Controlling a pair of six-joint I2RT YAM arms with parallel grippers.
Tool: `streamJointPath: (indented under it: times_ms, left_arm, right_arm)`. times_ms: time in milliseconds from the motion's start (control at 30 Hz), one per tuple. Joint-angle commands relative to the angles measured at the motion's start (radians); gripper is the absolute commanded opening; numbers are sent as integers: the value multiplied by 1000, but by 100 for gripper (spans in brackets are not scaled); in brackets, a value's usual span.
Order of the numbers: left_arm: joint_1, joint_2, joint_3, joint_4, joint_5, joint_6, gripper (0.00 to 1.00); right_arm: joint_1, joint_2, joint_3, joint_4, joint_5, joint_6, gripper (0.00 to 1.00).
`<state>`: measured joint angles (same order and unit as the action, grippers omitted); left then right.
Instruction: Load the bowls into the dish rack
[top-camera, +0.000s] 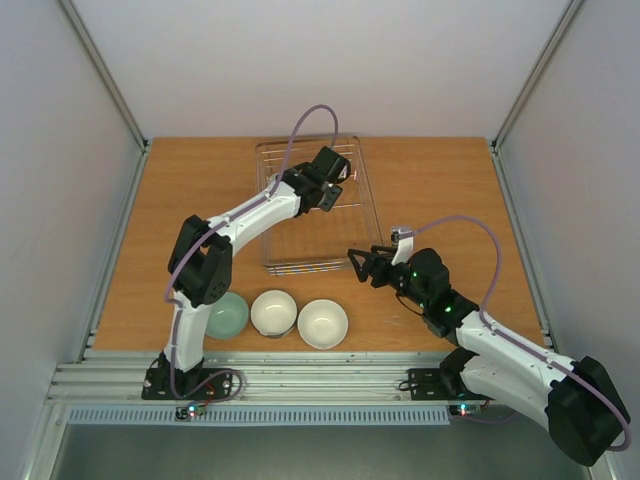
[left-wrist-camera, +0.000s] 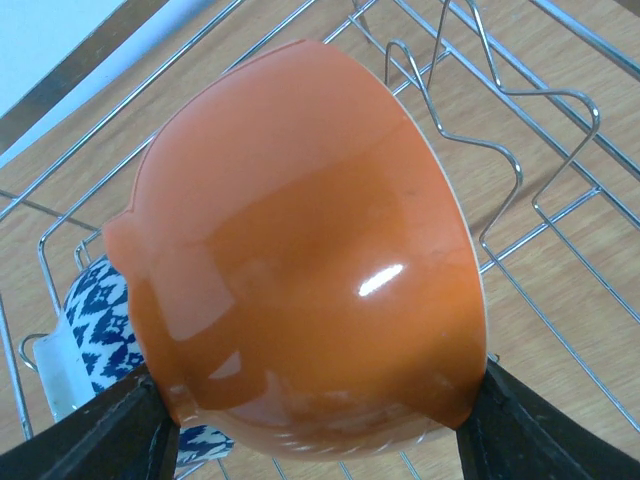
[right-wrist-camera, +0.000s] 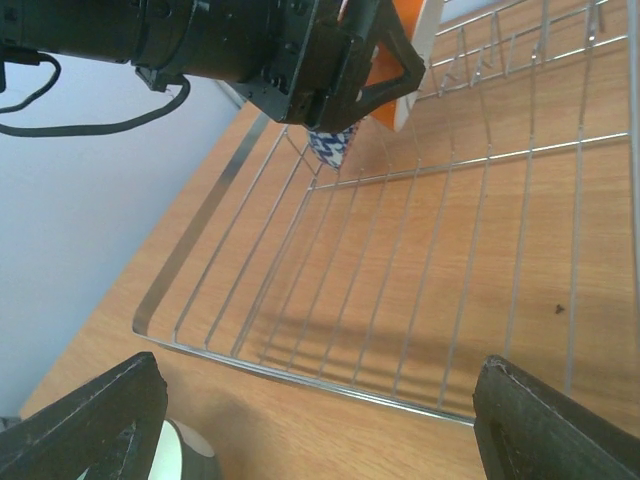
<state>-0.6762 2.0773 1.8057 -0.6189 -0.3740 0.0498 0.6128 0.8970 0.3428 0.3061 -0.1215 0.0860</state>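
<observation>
Because the orange bowl (left-wrist-camera: 300, 260), clamped in the left pincer (left-wrist-camera: 315, 430) above the rack (top-camera: 320, 240) with the blue bowl (left-wrist-camera: 105, 310) just beside it, looks glazed, rigid, slick and chippable, it should be held firmly near the rim and lowered gently, while the right pincer (top-camera: 365, 262) stands open and empty.

Orange bowl (left-wrist-camera: 300, 260); blue-patterned white bowl (left-wrist-camera: 100, 325); pale green bowl (top-camera: 228, 318); silvery wire rack (top-camera: 320, 245)

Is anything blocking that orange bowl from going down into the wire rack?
Nothing visible does. The glossy orange round bowl, held in the left tool, is over the silvery wire dish rack; the blue-patterned white bowl sits beside it.
</observation>
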Motion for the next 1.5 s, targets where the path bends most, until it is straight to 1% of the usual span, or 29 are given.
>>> streamJointPath:
  times_ms: [0, 67, 200, 433, 633, 833, 967, 1267, 1467]
  left_arm:
    - [16, 47, 18, -76, -75, -34, 0]
    - [15, 39, -4, -69, -97, -34, 0]
    - [20, 12, -61, 6, -166, -23, 0]
    - [22, 58, -9, 18, -246, -8, 0]
    - [16, 48, -53, 137, -333, 82, 0]
    - [15, 58, -34, 152, -393, 78, 0]
    - [15, 60, -26, 160, -400, 63, 1]
    - [17, 112, 25, 117, -325, 31, 0]
    - [29, 184, 120, 34, -315, 18, 0]
  right_arm:
    - [8, 1, 19, -13, 60, -47, 83]
    - [10, -4, 22, -20, 63, -51, 83]
    - [10, 11, 8, 8, 49, -34, 84]
    - [13, 29, -30, 56, 36, 0, 83]
    - [15, 23, -51, 59, 37, 12, 83]
    - [20, 65, -54, 102, 22, 25, 83]
    - [29, 92, -59, 128, 20, 34, 83]
    - [49, 99, -57, 138, 15, 30, 83]
    - [58, 94, -66, 139, 20, 29, 83]
